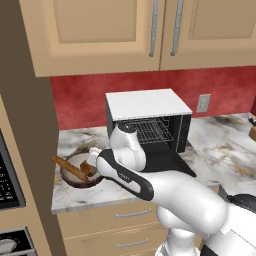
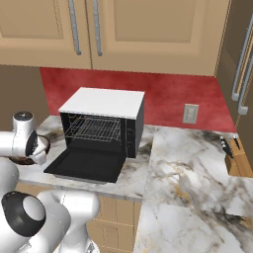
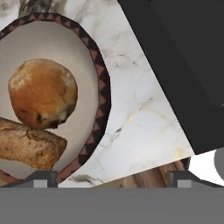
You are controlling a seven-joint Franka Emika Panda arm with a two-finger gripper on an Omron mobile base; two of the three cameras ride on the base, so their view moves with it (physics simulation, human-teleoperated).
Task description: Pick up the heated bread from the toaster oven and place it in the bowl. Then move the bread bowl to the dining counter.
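Bread (image 3: 42,93), the heated bun, lay inside the bowl (image 3: 99,78) beside a baguette (image 3: 26,148); my gripper (image 3: 111,177) stood released above the worktop (image 3: 135,109). Placing looked complete; next I judged I must grasp the bowl rim for the dining counter.

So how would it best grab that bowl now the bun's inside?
Probably by pinching the bowl's rim from above, on the side facing the toaster oven. That edge is thin and bare, while the baguette overhangs the far side and the bun sits mid-bowl.

Open oven door (image 1: 167,162) beside bowl (image 1: 70,176).
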